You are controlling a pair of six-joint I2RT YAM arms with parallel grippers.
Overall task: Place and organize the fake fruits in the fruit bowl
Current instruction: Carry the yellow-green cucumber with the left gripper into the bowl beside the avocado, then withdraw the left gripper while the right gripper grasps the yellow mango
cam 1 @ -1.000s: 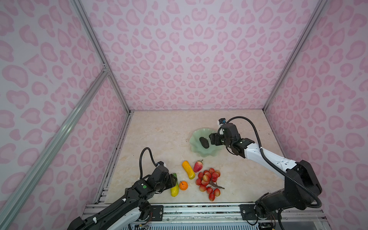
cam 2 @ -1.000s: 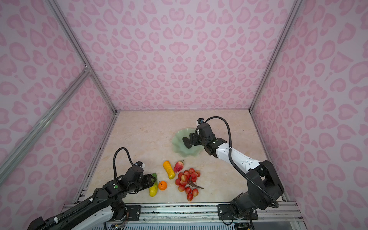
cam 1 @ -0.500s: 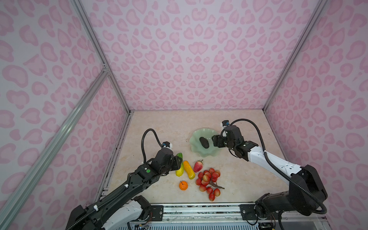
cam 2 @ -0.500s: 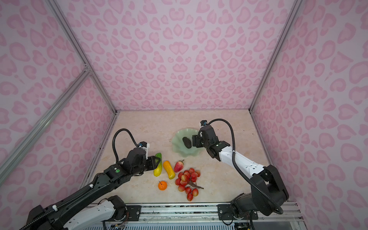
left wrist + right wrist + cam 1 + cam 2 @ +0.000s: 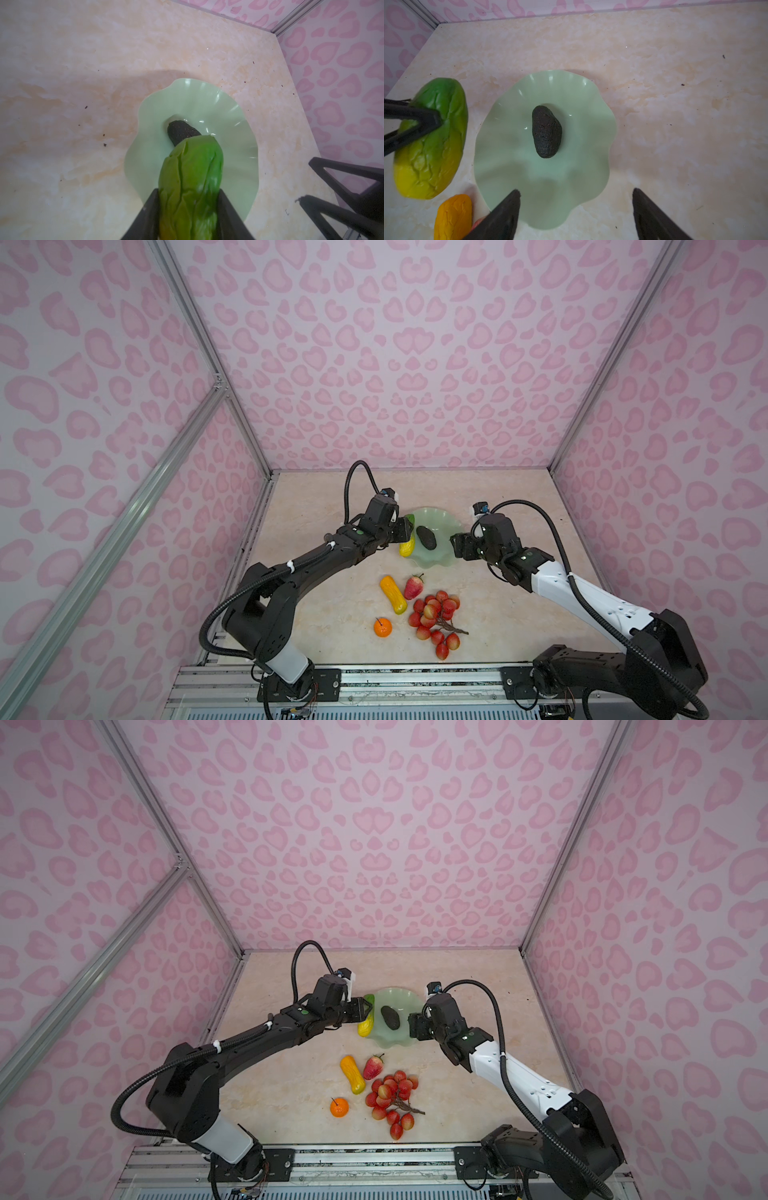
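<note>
Left pincer point(image 5: 409, 526) clenching green-yellow fruit point(image 5: 407, 542), green end toward bowl point(image 5: 440, 558), right pincer point(image 5: 576, 209) spread

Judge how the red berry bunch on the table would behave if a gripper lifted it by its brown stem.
The berry bunch would probably dangle and swing, since many separate berries hang off one thin stem. Its glossy berries look slippery. Lying sprawled, it seems unlikely to roll.

Pale mint-green fruit bowl point(image 5: 446, 519) w/ wavy rim sits mid-table. Dark oval avocado point(image 5: 427, 537) lies inside, near centre. Green-yellow elongated fruit point(image 5: 407, 545) is held up at bowl's left edge, green end farthest from cam. On table nearer cam: yellow-orange elongated fruit point(image 5: 392, 594), red strawberry point(image 5: 414, 587) just beside it, red berry bunch point(image 5: 436, 620), small orange point(image 5: 382, 628).
</note>
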